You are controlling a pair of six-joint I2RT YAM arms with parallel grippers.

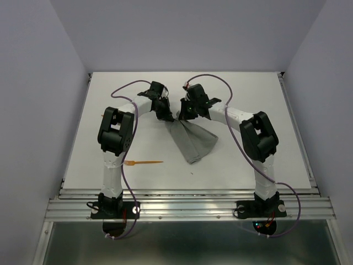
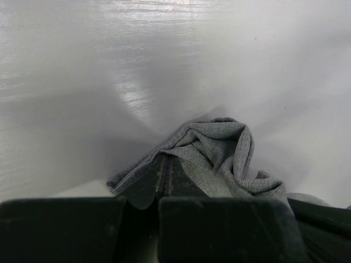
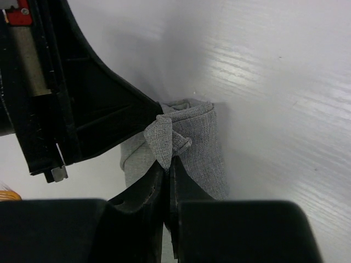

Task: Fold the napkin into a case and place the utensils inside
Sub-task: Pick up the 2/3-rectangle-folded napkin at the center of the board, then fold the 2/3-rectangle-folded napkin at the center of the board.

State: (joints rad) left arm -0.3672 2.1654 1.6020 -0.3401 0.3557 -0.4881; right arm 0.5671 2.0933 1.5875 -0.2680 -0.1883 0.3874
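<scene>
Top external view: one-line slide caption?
Left end effector and right end effector pinch the far end of the grey napkin; the orange fork lies apart on the table.

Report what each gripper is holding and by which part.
Both hold the napkin. The left gripper pinches a bunched edge at its far end; the right gripper pinches a small folded corner beside it.

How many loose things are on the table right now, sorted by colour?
grey napkin: 1
orange utensils: 2
Total: 3
Only the end of the second orange utensil shows in the top view.
</scene>
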